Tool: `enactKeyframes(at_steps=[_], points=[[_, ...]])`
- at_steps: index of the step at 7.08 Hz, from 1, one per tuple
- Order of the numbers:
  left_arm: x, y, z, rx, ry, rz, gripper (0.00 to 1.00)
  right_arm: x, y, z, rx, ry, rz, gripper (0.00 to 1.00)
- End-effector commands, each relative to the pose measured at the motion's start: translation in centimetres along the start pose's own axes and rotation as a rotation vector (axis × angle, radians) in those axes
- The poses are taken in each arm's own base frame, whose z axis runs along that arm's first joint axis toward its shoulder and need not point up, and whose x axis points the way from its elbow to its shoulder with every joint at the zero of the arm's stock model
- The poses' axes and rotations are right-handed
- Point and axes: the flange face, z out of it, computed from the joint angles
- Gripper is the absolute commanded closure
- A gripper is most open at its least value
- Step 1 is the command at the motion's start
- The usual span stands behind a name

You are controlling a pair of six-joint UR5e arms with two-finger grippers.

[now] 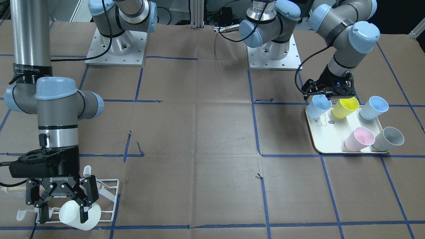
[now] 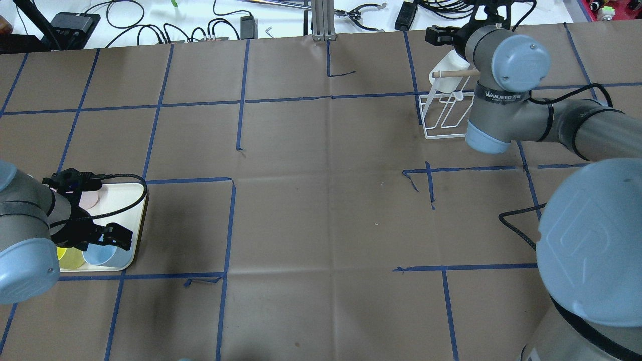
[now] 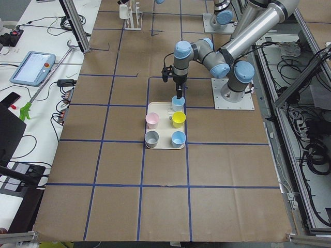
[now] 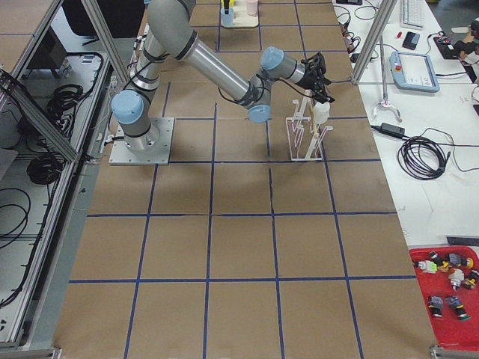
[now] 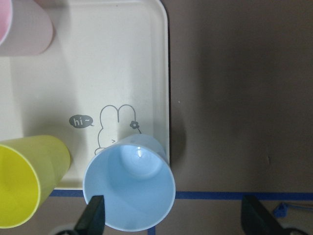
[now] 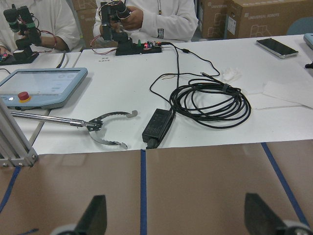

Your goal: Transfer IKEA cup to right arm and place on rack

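On my front-facing feed the right gripper (image 1: 62,215) is in the lower left of the frame. Its jaws are spread wide above the white wire rack (image 1: 111,196). The white cup (image 1: 81,217) sits tilted at the end of the rack, beside one finger. I can't tell whether the finger touches it. The right wrist view shows nothing between the fingertips, only brown tabletop (image 1: 199,132).

In the left wrist view, the left gripper (image 5: 176,220) hangs over the cream tray (image 5: 98,58), jaws also wide. One fingertip overlaps the rim of a light blue cup (image 5: 129,188) at the bottom of that frame. A yellow cup (image 5: 24,181) stands just beside it.
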Motion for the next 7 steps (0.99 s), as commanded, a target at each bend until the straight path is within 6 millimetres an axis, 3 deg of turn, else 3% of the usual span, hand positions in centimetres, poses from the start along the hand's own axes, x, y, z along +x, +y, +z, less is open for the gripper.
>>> enactKeyframes(at_steps=[1,2,3,4,5,7], points=[[-0.4,-0.4,2.0,-0.035,0.019,0.002,0.04,-5.0,-3.9,-1.1,0.015,-0.116,-0.031,0.00],[-0.4,-0.5,1.9,-0.033,0.018,0.005,0.07,-6.3,-3.9,-1.5,0.015,-0.140,0.003,0.00],[-0.4,-0.5,1.8,-0.031,0.017,0.010,0.27,-7.0,-4.4,-2.7,0.019,-0.163,0.095,0.00],[-0.6,-0.8,1.7,-0.028,0.015,0.010,0.64,-8.9,-4.6,-4.8,0.015,-0.220,0.157,0.00],[-0.6,-0.8,1.7,-0.028,0.015,0.013,0.94,-10.7,-3.5,-6.5,-0.008,-0.244,0.225,0.00],[-0.7,-0.9,1.4,-0.019,0.009,0.018,1.00,-12.1,-1.7,-8.5,-0.069,-0.264,0.618,0.00]])
